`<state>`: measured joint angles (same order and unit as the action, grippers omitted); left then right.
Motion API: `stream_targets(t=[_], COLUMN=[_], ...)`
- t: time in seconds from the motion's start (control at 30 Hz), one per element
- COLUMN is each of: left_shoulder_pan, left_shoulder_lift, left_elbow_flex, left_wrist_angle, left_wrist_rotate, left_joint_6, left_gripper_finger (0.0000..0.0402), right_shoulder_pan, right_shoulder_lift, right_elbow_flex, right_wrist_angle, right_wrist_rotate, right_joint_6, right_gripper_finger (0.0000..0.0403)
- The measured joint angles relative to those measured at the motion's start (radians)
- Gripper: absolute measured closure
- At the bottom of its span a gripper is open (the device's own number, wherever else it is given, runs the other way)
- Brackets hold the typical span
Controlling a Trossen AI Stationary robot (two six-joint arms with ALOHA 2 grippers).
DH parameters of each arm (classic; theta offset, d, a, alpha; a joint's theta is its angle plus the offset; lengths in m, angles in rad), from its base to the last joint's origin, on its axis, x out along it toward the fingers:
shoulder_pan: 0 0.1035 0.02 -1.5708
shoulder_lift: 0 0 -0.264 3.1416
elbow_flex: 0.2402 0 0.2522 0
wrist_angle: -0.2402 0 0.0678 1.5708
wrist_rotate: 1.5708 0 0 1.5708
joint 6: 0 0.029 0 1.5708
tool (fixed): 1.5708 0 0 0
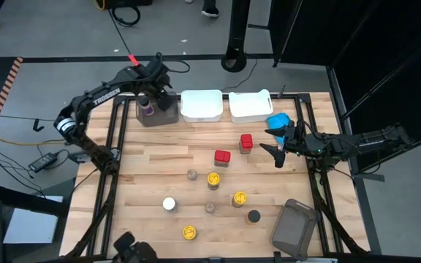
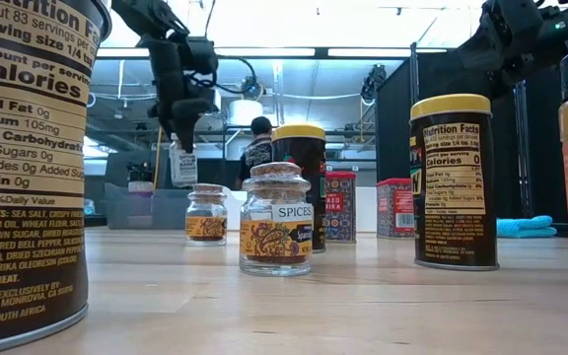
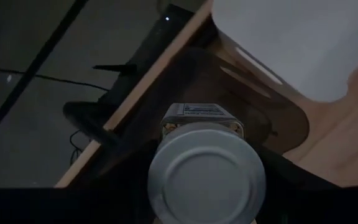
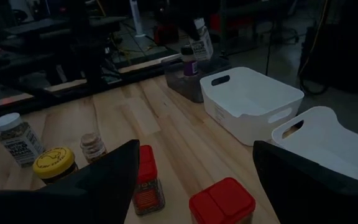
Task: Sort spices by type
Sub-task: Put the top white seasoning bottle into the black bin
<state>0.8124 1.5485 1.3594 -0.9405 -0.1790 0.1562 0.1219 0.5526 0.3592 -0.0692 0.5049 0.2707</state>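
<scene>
My left gripper [image 1: 154, 97] is at the table's far left, over a grey bin [image 1: 165, 115], shut on a small spice jar [image 2: 183, 164] with a pale round cap and a white label. A purple-labelled jar [image 1: 146, 109] stands in that bin. Loose spices stand mid-table: two red-capped jars [image 1: 246, 142] [image 1: 221, 157], yellow-lidded ones [image 1: 213, 179] [image 1: 239, 199] [image 1: 189, 232], a white-capped one [image 1: 169, 204], a black-capped one [image 1: 253, 216] and two glass ones [image 1: 191, 175] [image 1: 210, 207]. My right gripper [image 1: 278, 144] waits open at the right edge, holding nothing. My left gripper pinches the jar at its top end, by the round cap [image 3: 161, 180], between its two fingers. The fingers come steeply from above. The jar hangs upright below the fingers [image 2: 179, 133], lifted clear above the grey bin.
Two white tubs [image 1: 201, 104] [image 1: 251, 107] stand along the far edge beside the grey bin. A blue cloth [image 1: 278, 120] lies by my right gripper. A second grey bin [image 1: 294, 226] sits near the front right corner. Bare wood shows at the table's left.
</scene>
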Motion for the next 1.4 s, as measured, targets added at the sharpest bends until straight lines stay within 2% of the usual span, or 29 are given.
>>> stream_targets(t=[0.27,0.57,0.8,1.27,1.4], left_shoulder_pan=[0.026,0.11,0.161,0.165,0.165], left_shoulder_lift=[0.062,0.103,0.152,0.239,0.237], left_elbow_flex=[0.0,0.0,0.0,0.002,0.002], left_wrist_angle=[-0.018,-0.012,0.01,0.018,0.03], left_wrist_rotate=[0.059,0.102,0.173,0.161,0.154], left_joint_6=[0.152,0.277,0.307,0.393,0.393], left_gripper_finger=[0.0206,0.0206,0.0206,0.0205,0.0193], right_shoulder_pan=[0.0,0.0,0.0,0.0,0.0], right_shoulder_lift=[0.0,0.003,0.018,0.087,0.104], right_elbow_flex=[0.0,0.0,0.0,0.0,0.0], right_wrist_angle=[0.0,-0.001,-0.001,-0.001,0.0], right_wrist_rotate=[0.0,0.0,0.0,0.0,-0.001], right_joint_6=[0.0,0.0,0.0,0.052,0.077], right_gripper_finger=[0.0082,0.0082,0.0082,0.0082,0.0082])
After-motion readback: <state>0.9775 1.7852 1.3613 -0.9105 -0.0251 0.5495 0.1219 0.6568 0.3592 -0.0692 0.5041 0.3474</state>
